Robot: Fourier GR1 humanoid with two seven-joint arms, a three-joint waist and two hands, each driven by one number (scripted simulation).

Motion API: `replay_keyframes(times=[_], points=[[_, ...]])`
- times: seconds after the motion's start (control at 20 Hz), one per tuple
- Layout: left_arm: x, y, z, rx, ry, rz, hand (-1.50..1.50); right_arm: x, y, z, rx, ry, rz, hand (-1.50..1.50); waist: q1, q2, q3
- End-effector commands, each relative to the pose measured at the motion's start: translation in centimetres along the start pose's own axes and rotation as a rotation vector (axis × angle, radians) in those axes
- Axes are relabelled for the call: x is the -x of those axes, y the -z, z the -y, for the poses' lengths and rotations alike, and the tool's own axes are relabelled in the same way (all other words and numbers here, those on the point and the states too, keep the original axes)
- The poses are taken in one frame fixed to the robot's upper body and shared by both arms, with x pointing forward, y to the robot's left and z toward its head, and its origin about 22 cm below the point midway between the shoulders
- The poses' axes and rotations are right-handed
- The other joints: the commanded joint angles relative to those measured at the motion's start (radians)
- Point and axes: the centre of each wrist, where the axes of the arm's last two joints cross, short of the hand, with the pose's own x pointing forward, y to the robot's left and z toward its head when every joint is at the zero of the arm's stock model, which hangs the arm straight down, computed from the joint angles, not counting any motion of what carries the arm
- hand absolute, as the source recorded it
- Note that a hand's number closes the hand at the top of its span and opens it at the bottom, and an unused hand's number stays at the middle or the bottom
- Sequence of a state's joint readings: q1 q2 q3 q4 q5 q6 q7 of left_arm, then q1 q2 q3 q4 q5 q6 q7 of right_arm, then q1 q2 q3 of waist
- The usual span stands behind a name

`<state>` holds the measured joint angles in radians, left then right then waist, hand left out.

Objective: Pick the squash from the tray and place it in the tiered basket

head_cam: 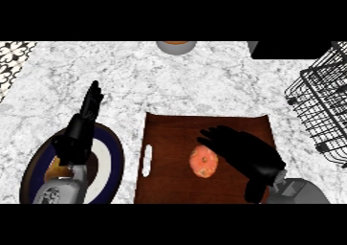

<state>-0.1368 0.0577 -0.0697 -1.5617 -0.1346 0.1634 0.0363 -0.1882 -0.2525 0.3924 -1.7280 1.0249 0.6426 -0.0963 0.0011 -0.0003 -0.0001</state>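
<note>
The squash (203, 161) lies on the dark brown tray (168, 186), near the middle of the tray's floor and slightly toward its near edge. It is orange and rounded, and rests flat on the tray surface.

The right hand (248, 154) sits over the right half of the tray, immediately beside the squash on its right side. The fingers (212, 135) extend toward the far left, past the upper edge of the squash, and are relaxed rather than curled; the hand is released and grasps nothing. Whether the palm touches the squash cannot be determined from this view.

The left hand (82, 125) shows near the left edge of the counter (204, 81), above a blue-rimmed plate (111, 162). Its fingers are straight and point toward the far edge; it holds nothing.

The tray has a white slot handle (147, 160) along its left rim. The black wire basket (330, 105) stands at the right edge of the counter, well apart from the squash. A bowl (177, 46) sits at the far edge of the counter.
</note>
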Motion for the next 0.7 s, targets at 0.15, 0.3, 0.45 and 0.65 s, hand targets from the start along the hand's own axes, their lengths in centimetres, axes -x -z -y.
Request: replay_keyframes(times=[0.15, 0.3, 0.45, 0.65], points=[[-1.3, 1.3, -0.6, -0.006, -0.002, 0.001, 0.00, -2.0, 1.4, -2.1, -0.028, 0.007, -0.013, -1.50, -0.001, 0.000, 0.000], [0.6, 0.8, 0.1, -0.008, 0.016, -0.002, 0.00, -2.5, 3.5, -3.3, -0.021, 0.001, -0.016, -1.50, 0.000, 0.000, 0.000], [0.3, -0.3, 0.4, -0.002, 0.003, -0.009, 0.00, 0.6, 3.6, -1.7, -0.042, 0.002, -0.019, -1.50, 0.001, 0.000, 0.000], [0.9, -0.4, 1.7, 0.003, 0.010, -0.004, 0.00, -2.4, 4.0, -2.5, -0.036, 0.033, -0.019, -1.50, -0.001, 0.000, 0.000]])
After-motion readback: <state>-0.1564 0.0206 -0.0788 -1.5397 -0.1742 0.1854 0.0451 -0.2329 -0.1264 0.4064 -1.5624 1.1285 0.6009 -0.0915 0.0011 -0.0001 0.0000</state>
